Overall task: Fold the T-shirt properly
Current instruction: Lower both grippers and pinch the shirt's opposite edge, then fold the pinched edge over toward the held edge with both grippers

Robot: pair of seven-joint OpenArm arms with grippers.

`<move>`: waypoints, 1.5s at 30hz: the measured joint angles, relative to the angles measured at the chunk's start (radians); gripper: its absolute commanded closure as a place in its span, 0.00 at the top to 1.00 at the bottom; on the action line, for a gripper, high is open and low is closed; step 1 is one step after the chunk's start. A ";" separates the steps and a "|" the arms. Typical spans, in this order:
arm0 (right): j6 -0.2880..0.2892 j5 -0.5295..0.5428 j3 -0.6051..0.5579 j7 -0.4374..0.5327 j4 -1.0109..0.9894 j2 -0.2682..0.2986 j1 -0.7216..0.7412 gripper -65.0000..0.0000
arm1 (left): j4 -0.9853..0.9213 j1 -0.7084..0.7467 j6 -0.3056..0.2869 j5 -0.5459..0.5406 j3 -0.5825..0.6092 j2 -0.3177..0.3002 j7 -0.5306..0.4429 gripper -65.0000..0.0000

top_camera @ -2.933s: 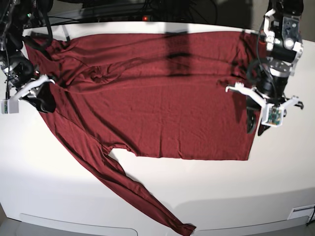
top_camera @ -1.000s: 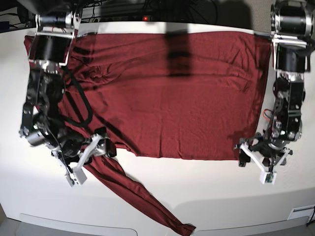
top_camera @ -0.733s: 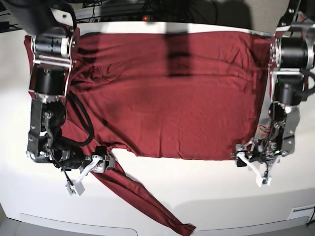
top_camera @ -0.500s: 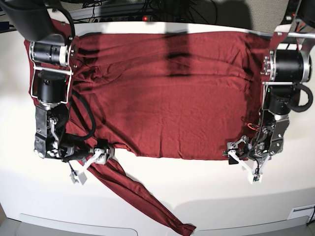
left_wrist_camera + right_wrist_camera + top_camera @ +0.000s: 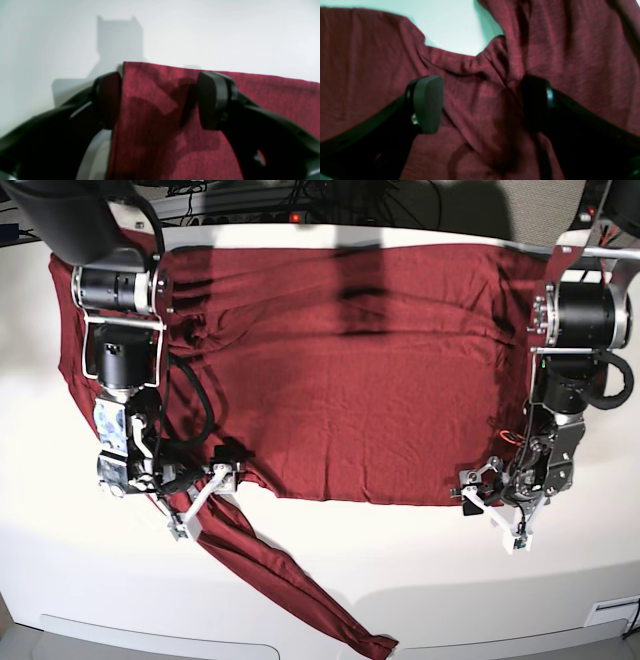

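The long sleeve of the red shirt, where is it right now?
In the base view, the sleeve trails from beside the right gripper toward the white table's near edge.

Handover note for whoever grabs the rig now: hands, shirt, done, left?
Left hand: open, straddling the hem corner of the T-shirt, nothing gripped.
Right hand: open, over the bunched fabric at the armpit, nothing gripped.
T-shirt: spread flat on the white table, one sleeve trailing toward the front edge.
Done: no fold yet.
Left: close both hands on the near edge, fold, tuck the sleeve in.
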 measured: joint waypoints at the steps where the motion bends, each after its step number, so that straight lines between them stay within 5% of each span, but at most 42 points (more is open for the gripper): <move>1: 0.000 -0.014 -0.018 0.001 0.000 0.000 0.000 0.71 | 0.000 0.000 0.000 0.000 0.000 0.000 0.003 0.68; 7: -0.005 -0.021 -0.110 0.027 0.003 0.008 -0.026 0.35 | 0.000 0.000 0.001 0.000 0.000 -0.002 0.011 0.46; 12: -0.031 -0.012 -0.116 0.033 0.005 0.008 -0.037 0.00 | 0.000 0.000 0.003 0.000 -0.002 -0.003 0.019 0.03; 23: -0.026 0.057 -0.121 -0.021 0.024 0.037 -0.042 0.00 | 0.050 0.009 0.003 -0.003 -0.002 -0.002 0.068 0.00; 27: 0.019 0.068 -0.121 -0.091 0.074 0.045 -0.050 0.00 | 0.087 0.015 0.000 -0.004 -0.002 -0.005 0.106 0.00; 35: 0.023 0.066 -0.121 -0.096 0.127 0.042 -0.056 0.00 | 0.131 0.019 -0.002 -0.020 -0.002 -0.076 0.139 0.00; 45: 0.023 0.064 -0.121 -0.080 0.206 0.043 -0.063 0.00 | 0.242 0.066 -0.083 -0.141 -0.002 -0.107 0.190 0.00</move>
